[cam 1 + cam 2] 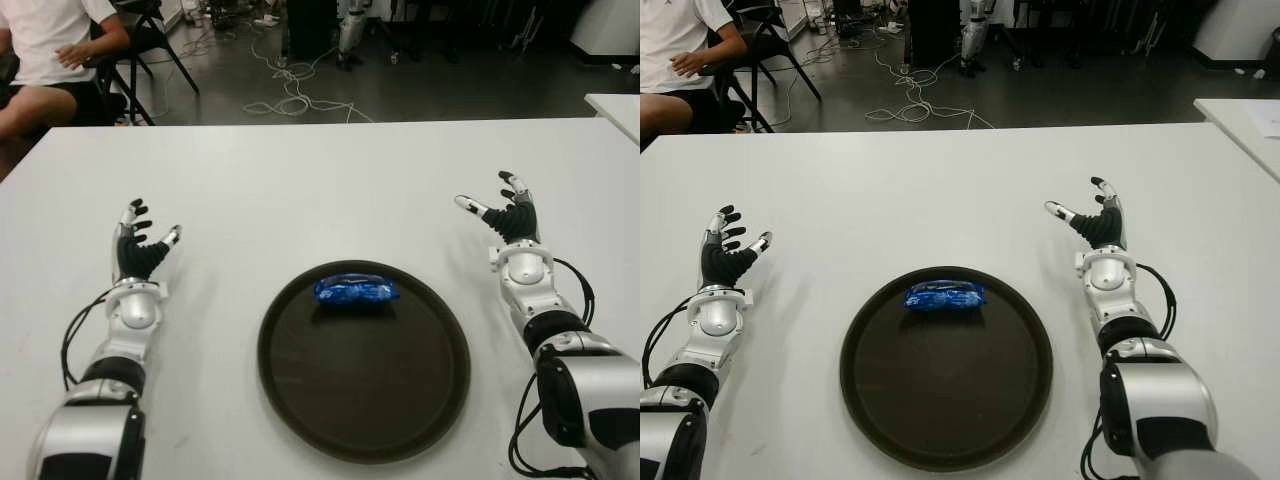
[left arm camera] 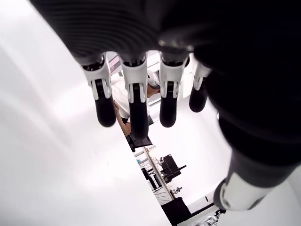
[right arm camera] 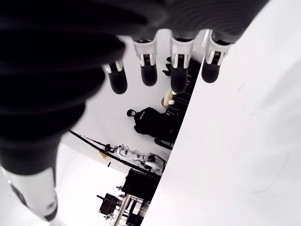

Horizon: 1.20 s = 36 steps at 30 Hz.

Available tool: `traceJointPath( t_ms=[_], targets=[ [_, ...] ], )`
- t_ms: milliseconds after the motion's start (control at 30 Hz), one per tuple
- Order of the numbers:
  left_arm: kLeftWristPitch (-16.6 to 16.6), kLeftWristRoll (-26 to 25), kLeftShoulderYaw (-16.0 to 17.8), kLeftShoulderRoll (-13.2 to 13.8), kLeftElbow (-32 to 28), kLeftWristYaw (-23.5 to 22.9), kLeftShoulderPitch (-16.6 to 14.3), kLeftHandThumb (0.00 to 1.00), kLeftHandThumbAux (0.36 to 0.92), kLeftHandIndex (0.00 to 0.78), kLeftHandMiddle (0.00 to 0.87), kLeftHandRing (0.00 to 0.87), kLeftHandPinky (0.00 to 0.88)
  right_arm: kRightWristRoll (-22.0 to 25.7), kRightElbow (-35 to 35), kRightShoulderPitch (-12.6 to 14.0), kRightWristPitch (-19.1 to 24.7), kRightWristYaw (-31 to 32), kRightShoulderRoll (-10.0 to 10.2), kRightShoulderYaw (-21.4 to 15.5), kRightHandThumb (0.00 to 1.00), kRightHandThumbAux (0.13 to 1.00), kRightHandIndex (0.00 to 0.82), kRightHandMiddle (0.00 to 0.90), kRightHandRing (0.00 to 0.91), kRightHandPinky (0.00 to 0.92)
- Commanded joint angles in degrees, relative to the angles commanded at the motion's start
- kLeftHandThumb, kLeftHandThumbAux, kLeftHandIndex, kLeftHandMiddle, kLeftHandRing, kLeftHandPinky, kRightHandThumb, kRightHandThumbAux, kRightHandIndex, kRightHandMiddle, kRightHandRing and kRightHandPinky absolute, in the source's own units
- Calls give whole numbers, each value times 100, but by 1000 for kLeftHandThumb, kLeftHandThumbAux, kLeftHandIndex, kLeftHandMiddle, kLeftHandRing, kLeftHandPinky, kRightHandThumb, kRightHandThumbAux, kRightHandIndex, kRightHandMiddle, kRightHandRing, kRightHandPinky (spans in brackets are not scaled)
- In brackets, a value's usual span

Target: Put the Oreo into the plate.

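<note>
The Oreo (image 1: 356, 290) lies in the plate (image 1: 300, 390), between the two hands. The left hand (image 1: 140, 250) is spread wide and holds nothing. The right hand (image 1: 510, 215) is wide and empty too.

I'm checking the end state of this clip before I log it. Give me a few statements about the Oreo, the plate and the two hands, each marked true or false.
1. The blue Oreo pack lies inside the dark round plate. True.
2. The right hand grasps the Oreo pack. False: its fingers are spread and hold nothing, and it shows to the right of the plate.
3. The left hand is open and empty. True; it shows to the left of the plate.
4. The pack lies at the plate's near edge, closest to the robot. False: it lies in the far part of the plate.
5. A seated person shows beyond the table's far left corner. True.
</note>
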Motion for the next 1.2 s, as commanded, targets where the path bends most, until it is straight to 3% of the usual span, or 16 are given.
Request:
traceJointPath(
  t_ms=[567, 867, 1200],
  targets=[
    [64, 90, -51, 22, 17, 102, -1, 184, 721, 83, 161, 179, 179, 82, 7, -42, 232, 48, 35, -80, 0, 674, 178, 112, 92, 56],
    [36, 24, -5, 17, 14, 12, -5, 206, 730, 85, 171, 189, 196, 114, -9, -68, 288, 52, 46, -93, 0, 696, 198, 128, 104, 57],
    [44, 52, -20, 17, 35, 47, -20, 210, 726, 90, 183, 208, 229, 116, 0, -85, 347, 81, 41, -84, 0, 683, 166, 114, 101, 75]
  ],
)
